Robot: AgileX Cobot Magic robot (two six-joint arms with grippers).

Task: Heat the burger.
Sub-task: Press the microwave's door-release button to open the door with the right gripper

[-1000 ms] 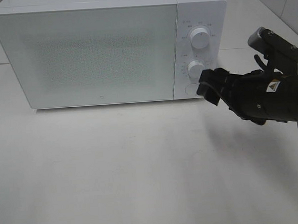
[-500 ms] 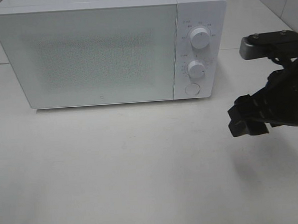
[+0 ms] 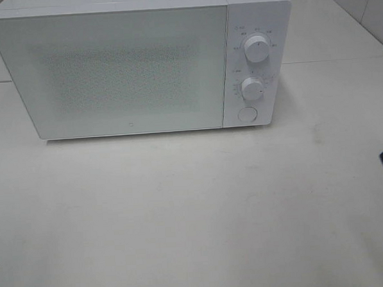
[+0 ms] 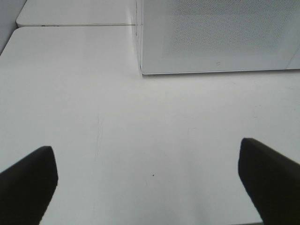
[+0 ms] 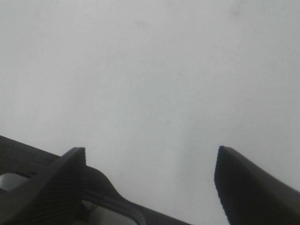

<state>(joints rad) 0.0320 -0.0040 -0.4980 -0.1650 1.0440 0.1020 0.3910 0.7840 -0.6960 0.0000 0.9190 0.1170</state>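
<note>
Microwave (image 3: 141,64) stood at the back of the white surface (image 3: 182,215), door (image 3: 111,74) shut (frosted panel, nothing legible through it). Burger appeared in no view; its location could not be told. Left end effector (image 4: 145,149) hovered over the surface near the microwave's front corner, jaws wide, holding nothing. Right end effector (image 5: 150,151) was likewise spread wide and empty above the surface.

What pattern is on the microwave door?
Fine grey dots on the white microwave door; best in exterior high view.
</note>
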